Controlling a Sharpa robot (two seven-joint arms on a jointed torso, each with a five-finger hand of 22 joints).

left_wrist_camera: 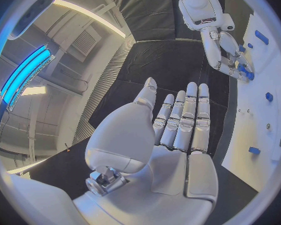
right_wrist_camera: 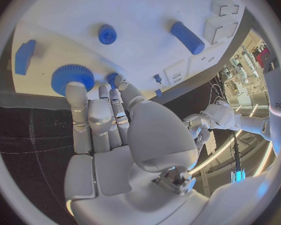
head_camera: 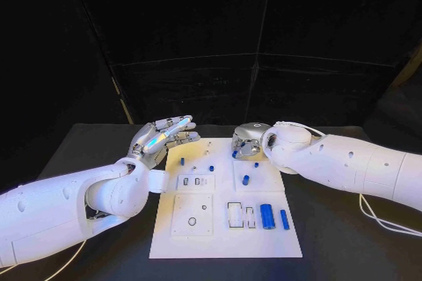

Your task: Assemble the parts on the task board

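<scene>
The white task board (head_camera: 224, 238) lies in the middle of the table with several blue parts on it, among them a thick cylinder (head_camera: 267, 216) and a thin bar (head_camera: 285, 219). My right hand (head_camera: 249, 141) is down at the board's far edge. One fingertip (right_wrist_camera: 75, 90) rests on the rim of a blue gear (right_wrist_camera: 72, 76). Its thumb and the other fingers are close to a small blue part (right_wrist_camera: 113, 77). My left hand (head_camera: 163, 138) hovers over the board's far left corner, flat and holding nothing, fingers (left_wrist_camera: 184, 115) straight out.
Small blue pegs (head_camera: 182, 161) (head_camera: 211, 168) (head_camera: 246, 180) stand on the far half of the board. White blocks with slots (head_camera: 237, 215) sit on the near half. Black table (head_camera: 343, 244) surrounds the board. A white cable (head_camera: 382, 223) trails at the right.
</scene>
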